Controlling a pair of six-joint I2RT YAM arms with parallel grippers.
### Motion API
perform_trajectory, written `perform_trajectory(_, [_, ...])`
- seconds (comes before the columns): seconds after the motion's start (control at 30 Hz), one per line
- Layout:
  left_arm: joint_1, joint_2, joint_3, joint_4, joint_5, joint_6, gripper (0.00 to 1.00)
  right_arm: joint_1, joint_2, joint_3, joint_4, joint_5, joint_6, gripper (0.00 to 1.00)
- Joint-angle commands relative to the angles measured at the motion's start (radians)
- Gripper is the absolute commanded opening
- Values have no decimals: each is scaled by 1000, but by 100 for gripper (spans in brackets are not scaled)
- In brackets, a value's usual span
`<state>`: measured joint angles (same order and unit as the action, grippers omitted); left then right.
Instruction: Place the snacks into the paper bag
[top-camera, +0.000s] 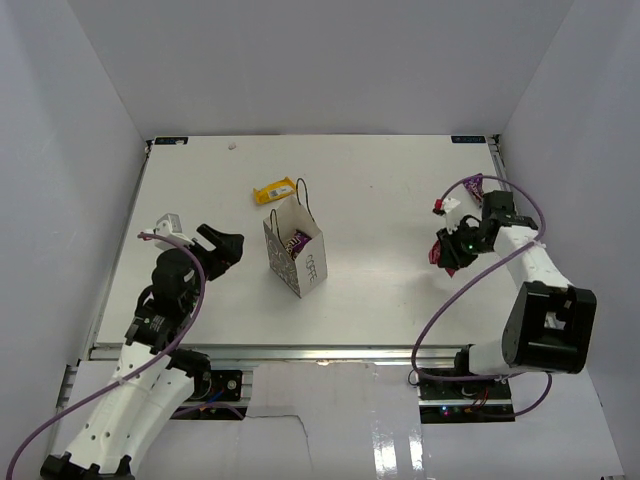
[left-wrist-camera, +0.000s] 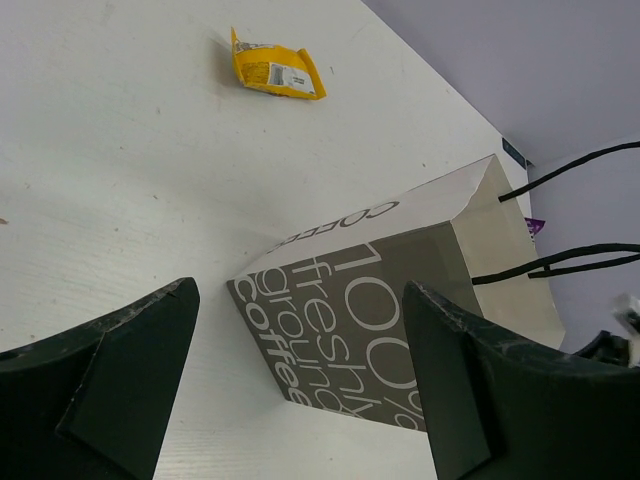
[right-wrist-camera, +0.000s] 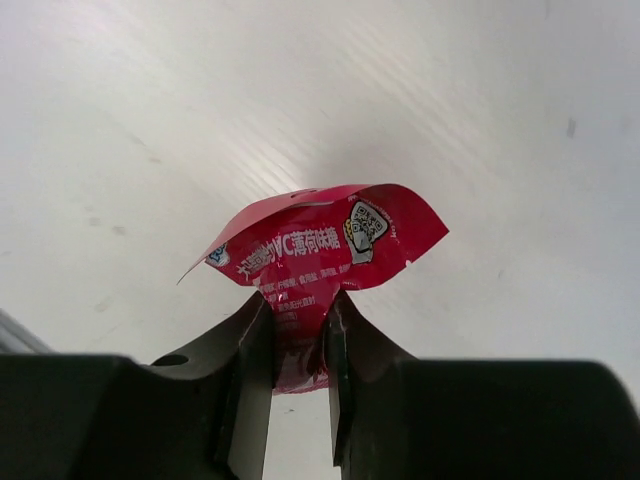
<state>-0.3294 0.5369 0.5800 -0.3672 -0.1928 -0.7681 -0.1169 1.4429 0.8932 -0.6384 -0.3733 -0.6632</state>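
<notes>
You are at the carrying step. Your right gripper (right-wrist-camera: 298, 318) has its jaws closed narrow on the lower edge of a red pouch (right-wrist-camera: 320, 245), and the rest of the pouch fans out above the fingertips. In the top view that gripper sits at the middle right of the frame, well apart from the bag (top-camera: 293, 258).

The bag stands upright at the centre of the table (top-camera: 380, 300), its mouth open toward the top of the frame. A purple packet (top-camera: 297, 241) shows inside it. One yellow wrapper (top-camera: 273, 191) lies flat just above the bag in that view and looks like the next one to fetch.

Your left gripper (top-camera: 222, 243) is empty, with its jaws wide. It sits just left of the bag and faces its lettered side.

The next move calls for a swing leftward with the pouch, high enough to clear the rim and the cord handles. Release only once the pouch hangs over the mouth. The bag looks light and could tip if brushed, so you might steady it with the left gripper.
</notes>
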Motion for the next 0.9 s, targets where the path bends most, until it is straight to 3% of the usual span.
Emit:
perform_trajectory(0.0, [0, 9, -11, -3, 19, -30, 93, 49, -124, 147, -210, -445, -355, 9])
perform_trajectory(0.17, [-2, 29, -11, 13, 35, -39, 93, 371, -153, 387, -193, -440, -288, 9])
perform_trajectory(0.37, [0, 12, -6, -7, 36, -46, 93, 661, -64, 647, -6, -369, -69, 9])
perform_trajectory(0.6, [0, -40, -11, -59, 38, -73, 92, 816, 89, 855, 94, -345, -6, 10])
perform_trajectory(0.87, [0, -55, -6, -79, 32, -83, 92, 881, 189, 863, 293, -260, 60, 13])
